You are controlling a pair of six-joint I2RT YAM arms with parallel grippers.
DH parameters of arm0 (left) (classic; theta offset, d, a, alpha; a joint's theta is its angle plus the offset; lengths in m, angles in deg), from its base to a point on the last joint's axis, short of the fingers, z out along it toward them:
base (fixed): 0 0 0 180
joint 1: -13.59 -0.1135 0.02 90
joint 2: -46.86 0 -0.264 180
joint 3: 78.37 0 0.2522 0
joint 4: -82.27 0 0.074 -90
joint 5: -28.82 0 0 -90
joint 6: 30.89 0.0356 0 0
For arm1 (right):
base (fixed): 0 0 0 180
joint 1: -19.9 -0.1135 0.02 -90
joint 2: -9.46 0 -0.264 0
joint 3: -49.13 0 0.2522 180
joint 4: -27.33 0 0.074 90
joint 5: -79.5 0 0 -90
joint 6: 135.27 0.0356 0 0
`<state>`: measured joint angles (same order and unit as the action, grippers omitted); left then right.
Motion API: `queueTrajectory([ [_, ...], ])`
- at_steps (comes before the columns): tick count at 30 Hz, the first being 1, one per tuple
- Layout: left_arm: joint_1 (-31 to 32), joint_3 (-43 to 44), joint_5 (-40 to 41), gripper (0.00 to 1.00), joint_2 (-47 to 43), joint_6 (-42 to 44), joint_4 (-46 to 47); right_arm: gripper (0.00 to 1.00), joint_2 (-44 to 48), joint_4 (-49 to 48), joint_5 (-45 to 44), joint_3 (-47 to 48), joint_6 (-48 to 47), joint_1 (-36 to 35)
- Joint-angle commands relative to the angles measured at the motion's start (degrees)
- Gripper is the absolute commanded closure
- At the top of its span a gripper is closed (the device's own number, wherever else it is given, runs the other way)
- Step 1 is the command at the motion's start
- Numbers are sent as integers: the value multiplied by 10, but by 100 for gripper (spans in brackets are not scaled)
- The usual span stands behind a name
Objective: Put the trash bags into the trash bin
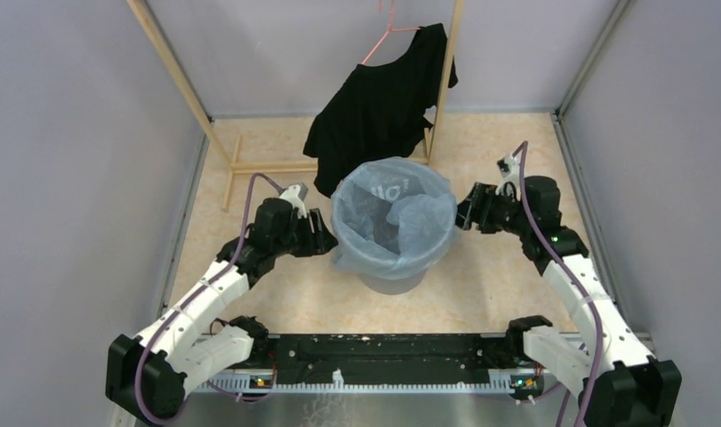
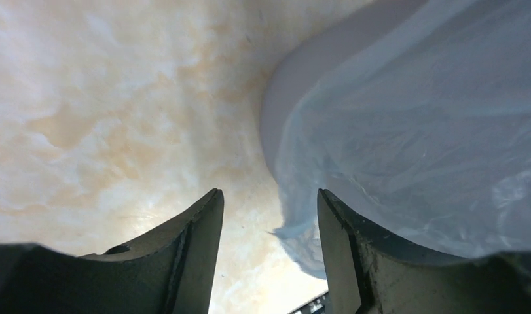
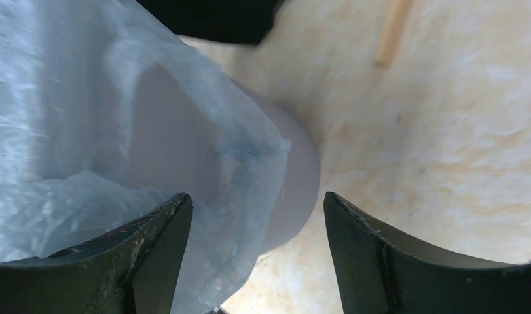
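Note:
The grey trash bin stands in the middle of the floor. The pale blue trash bag sits in it, its film spread over the rim and hanging down the outside. My left gripper is at the bin's left side, open, with the bag's hanging edge just beside its right finger and nothing gripped. My right gripper is at the bin's right side, also open. In the right wrist view loose bag film drapes over the bin wall between the spread jaws of that gripper.
A black shirt on a pink hanger hangs from a wooden rack right behind the bin. The rack's base bars lie on the floor at the back left. Grey walls close in both sides, and a black rail runs between the arm bases.

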<state>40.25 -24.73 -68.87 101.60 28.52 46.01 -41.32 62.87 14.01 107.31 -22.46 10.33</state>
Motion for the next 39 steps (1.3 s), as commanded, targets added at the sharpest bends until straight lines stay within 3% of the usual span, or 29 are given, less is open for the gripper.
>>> queueTrajectory([
  [1, -2, -63, -111, 39, -9, -46, 75, 28, -27, -93, 132, -49, 37, 2],
  [4, -1, -101, -138, 43, 1, -81, 142, 32, -38, -147, 120, -81, 54, 2],
  [8, 0, -128, -152, 54, 41, -104, 206, 53, -79, -207, 122, -120, 89, 0],
  [15, 3, -153, -138, 77, 93, -103, 238, 65, -118, -276, 85, -181, 122, -10],
  [20, 6, -160, -131, 83, 116, -105, 249, 68, -177, -264, 63, -169, 111, -15],
  [25, 7, -137, -81, 81, 85, -75, 178, 63, -148, -48, -112, -65, 57, -15],
  [28, 7, -124, -56, 69, 51, -62, 133, 50, -103, 63, -233, 34, 44, -15],
  [30, 6, -124, -50, 62, 32, -60, 125, 36, -79, 107, -302, 96, 30, -15],
  [33, 7, -125, -50, 54, 24, -61, 121, 27, -74, 153, -344, 208, -8, -24],
  [35, 6, -123, -56, 52, 25, -62, 120, 20, -86, 166, -344, 271, -52, -81],
  [37, 6, -124, -59, 50, 25, -61, 119, 16, -111, 179, -363, 331, -103, -191],
  [39, 7, -124, -57, 50, 23, -59, 119, 20, -148, 182, -348, 370, -138, -297],
])
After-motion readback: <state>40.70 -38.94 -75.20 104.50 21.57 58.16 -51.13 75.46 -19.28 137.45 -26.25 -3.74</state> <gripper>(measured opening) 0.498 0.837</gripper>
